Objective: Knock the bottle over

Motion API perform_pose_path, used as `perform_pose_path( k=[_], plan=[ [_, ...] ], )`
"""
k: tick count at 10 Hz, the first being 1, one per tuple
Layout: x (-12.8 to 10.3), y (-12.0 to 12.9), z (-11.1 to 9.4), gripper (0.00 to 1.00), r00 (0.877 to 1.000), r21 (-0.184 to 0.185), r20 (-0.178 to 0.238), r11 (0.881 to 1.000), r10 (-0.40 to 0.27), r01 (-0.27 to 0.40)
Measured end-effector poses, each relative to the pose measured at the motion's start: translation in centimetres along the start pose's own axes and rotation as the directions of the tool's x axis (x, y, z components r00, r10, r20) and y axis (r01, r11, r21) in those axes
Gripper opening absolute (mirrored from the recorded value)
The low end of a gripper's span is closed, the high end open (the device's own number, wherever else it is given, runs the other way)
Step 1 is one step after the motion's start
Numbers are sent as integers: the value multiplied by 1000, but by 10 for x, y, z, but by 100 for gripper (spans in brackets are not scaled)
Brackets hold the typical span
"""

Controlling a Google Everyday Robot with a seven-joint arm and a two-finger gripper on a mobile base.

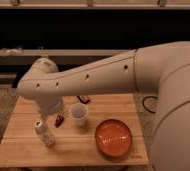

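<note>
The small clear bottle (44, 133) with a whitish cap stands upright near the front left of the wooden table (78, 150). My white arm reaches across from the right. Its end hangs over the table's left part. The gripper (47, 116) is at the lower end of the arm, just above and behind the bottle's cap, mostly hidden by the wrist. I cannot tell whether it touches the bottle.
A short white open cup (79, 113) stands right of the bottle at mid-table. An orange bowl (113, 137) sits at the front right. A small red packet (59, 120) lies between bottle and cup, another dark red item (83, 99) behind the cup.
</note>
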Motion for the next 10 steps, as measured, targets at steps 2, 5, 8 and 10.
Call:
perform_pose_path(
  k=[2, 5, 8, 10],
  plan=[
    [23, 44, -5, 65, 995, 0, 19, 995, -102, 102],
    [31, 92, 1, 65, 975, 10, 23, 975, -220, 220],
    [16, 99, 17, 65, 974, 23, 5, 973, -228, 228],
    [-2, 87, 25, 65, 976, 32, -2, 976, -216, 216]
  ],
)
